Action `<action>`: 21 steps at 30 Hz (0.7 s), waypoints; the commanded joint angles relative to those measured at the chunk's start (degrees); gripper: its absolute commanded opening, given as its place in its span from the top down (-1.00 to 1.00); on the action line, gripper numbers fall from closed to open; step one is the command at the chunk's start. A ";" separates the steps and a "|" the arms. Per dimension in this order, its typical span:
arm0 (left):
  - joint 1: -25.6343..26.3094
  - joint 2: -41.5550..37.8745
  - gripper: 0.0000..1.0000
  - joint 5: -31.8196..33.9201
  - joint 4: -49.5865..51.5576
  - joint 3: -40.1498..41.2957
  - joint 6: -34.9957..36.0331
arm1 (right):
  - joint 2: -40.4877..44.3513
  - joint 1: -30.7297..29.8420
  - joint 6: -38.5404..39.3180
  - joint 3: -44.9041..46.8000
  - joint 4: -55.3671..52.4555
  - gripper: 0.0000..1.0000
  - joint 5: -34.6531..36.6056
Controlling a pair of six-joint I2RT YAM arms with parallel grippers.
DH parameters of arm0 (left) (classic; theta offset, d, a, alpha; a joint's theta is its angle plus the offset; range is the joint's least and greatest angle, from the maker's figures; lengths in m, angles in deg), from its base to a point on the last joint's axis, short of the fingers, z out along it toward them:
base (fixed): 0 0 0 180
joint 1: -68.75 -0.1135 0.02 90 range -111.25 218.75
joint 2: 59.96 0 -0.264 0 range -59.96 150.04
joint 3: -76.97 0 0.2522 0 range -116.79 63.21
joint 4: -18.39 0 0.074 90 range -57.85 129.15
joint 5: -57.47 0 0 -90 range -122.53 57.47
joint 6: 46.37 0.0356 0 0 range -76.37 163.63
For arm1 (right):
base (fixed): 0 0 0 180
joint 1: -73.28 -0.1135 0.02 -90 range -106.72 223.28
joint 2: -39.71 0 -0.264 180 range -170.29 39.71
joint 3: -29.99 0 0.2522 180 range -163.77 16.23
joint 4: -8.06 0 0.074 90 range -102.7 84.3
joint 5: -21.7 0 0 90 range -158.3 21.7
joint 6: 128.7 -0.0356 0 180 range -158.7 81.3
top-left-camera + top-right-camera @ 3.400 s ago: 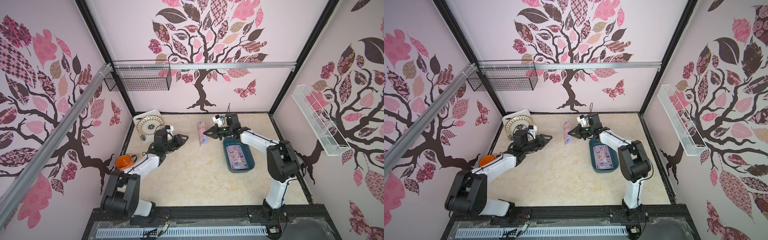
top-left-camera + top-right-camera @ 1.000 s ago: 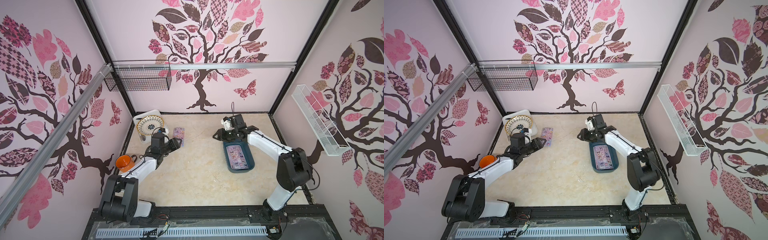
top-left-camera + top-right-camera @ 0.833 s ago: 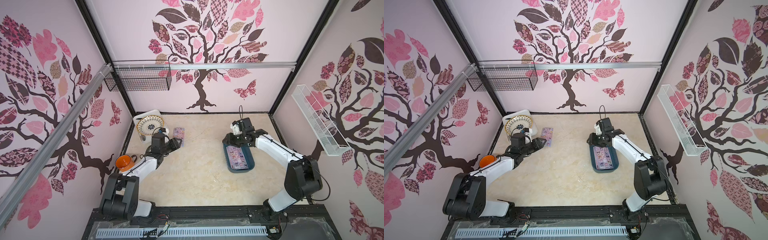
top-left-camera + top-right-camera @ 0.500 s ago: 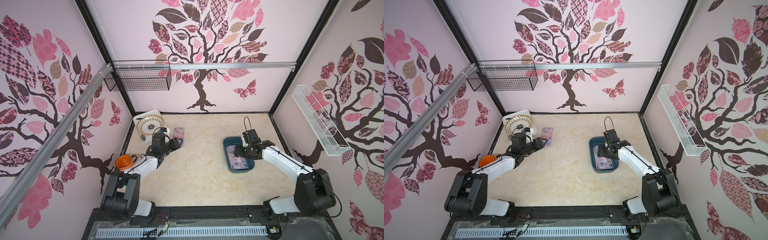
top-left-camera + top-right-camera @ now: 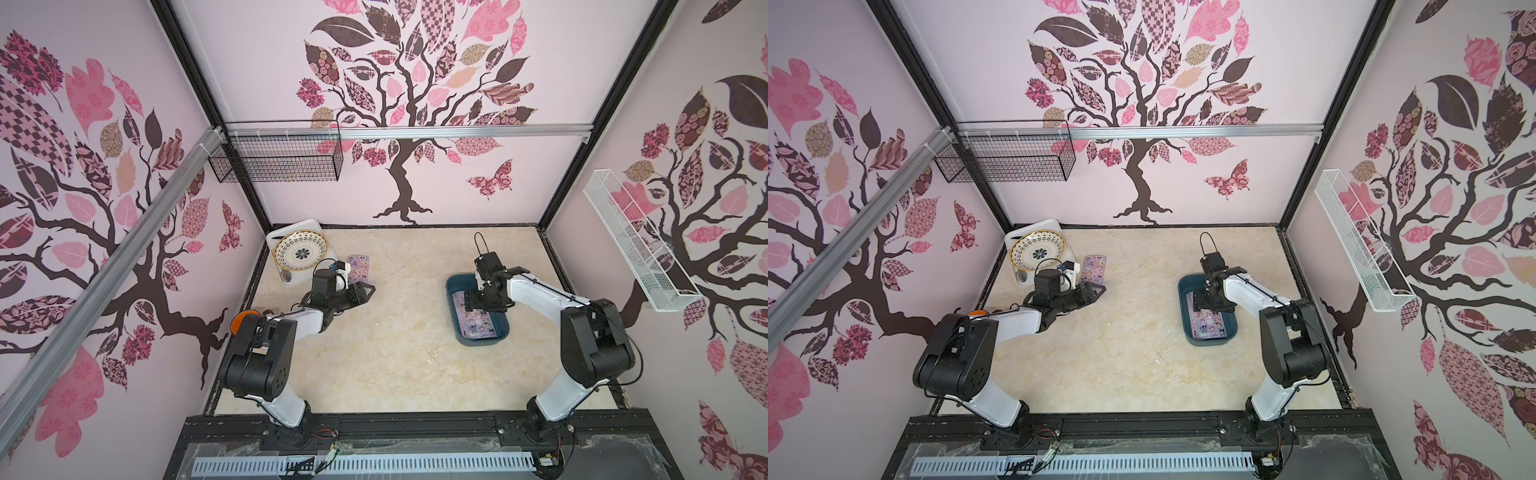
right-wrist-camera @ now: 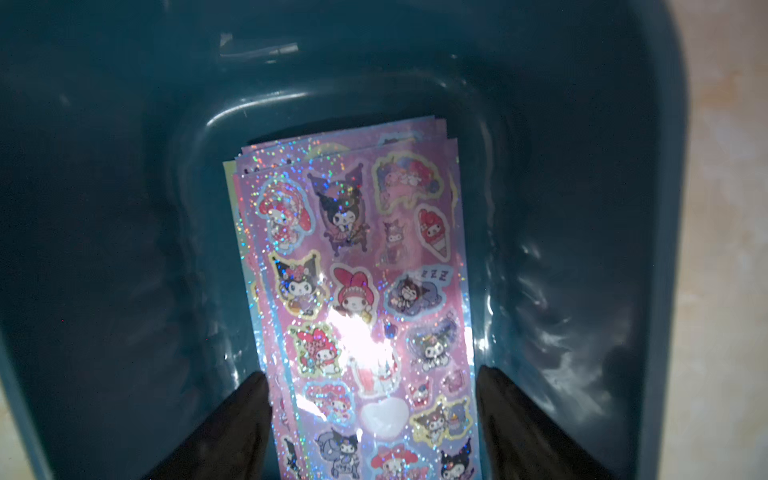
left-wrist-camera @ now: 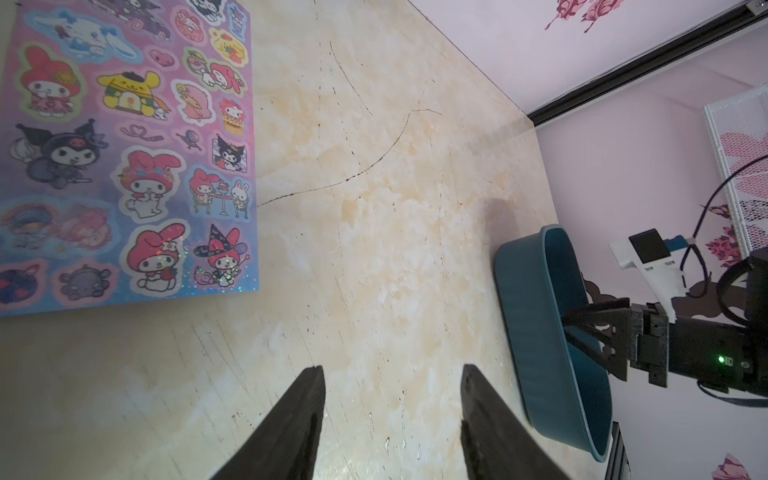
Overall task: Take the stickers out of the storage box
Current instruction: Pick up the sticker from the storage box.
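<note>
The dark teal storage box (image 5: 454,291) (image 5: 1185,291) stands on the right of the table. A stack of pink stickers (image 5: 478,323) (image 5: 1209,323) (image 6: 357,282) lies flat in it. My right gripper (image 5: 484,305) (image 5: 1210,305) (image 6: 372,380) reaches down into the box, open, a finger at each long edge of the stack. One sticker sheet (image 5: 358,266) (image 5: 1093,268) (image 7: 124,145) lies on the table beside the white tray. My left gripper (image 5: 368,289) (image 5: 1098,291) (image 7: 390,374) hovers just in front of that sheet, open and empty. The left wrist view shows the box (image 7: 536,316) from the side.
A white tray (image 5: 286,279) with a patterned plate (image 5: 299,249) sits in the far left corner. An orange cup (image 5: 241,322) stands by the left arm. A black wire basket (image 5: 276,158) and a white one (image 5: 636,245) hang on the walls.
The sheet once held upright mid-table now lies by the tray. My right gripper swung from mid-table to over the stack, dropped in and widened. The left gripper drew back slightly.
</note>
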 commanded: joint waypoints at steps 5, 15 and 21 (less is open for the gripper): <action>1.78 -2.94 -0.15 3.32 2.90 -1.06 5.34 | -4.86 3.35 4.39 -2.75 -2.97 -0.71 -6.96; 3.82 -5.47 -0.16 8.64 5.50 -0.76 8.81 | -9.24 3.28 4.79 -5.33 -5.31 -0.99 -4.38; 3.83 -5.61 -0.16 8.84 4.87 -0.28 8.81 | -8.98 2.69 3.45 -4.52 -4.63 -0.93 1.21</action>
